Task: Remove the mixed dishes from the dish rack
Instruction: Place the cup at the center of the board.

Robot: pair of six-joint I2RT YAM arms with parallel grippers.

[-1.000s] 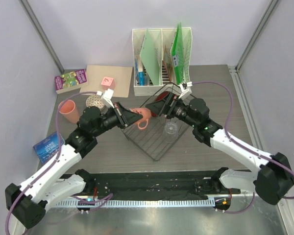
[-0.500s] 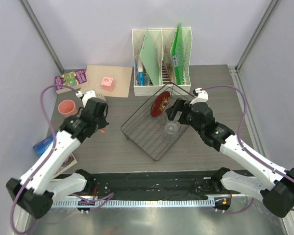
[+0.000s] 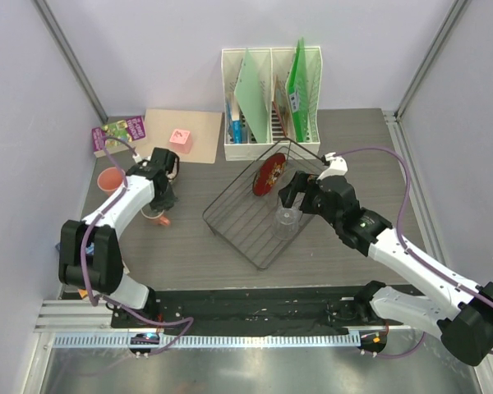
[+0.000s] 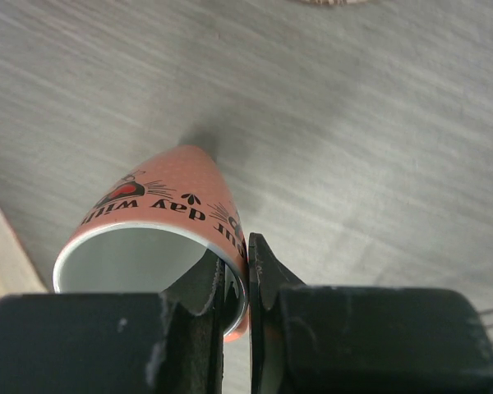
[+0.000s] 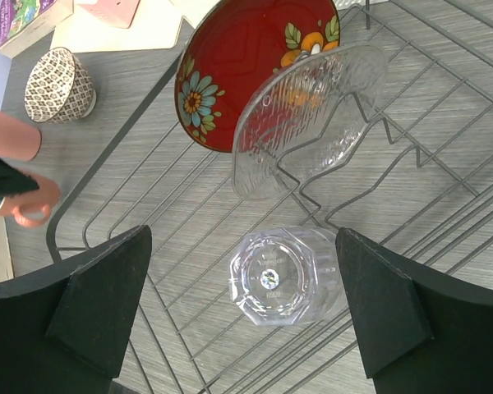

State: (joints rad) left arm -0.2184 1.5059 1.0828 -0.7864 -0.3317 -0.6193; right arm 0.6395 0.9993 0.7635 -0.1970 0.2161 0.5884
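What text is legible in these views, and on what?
"...ur day with": black print, upside down in the left wrist view, on the pink cup; rest cut off.
Cover of the purple book: too small to read.
Mark on the pink block: too small.
Label on the file holder: too small.
Stamp on the clear glass: blurred.

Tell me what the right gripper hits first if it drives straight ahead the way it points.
Probably the clear drinking glass, upside down in the dish rack: it sits centred ahead of the open right gripper in the wrist view. How far off it is, the picture does not show.
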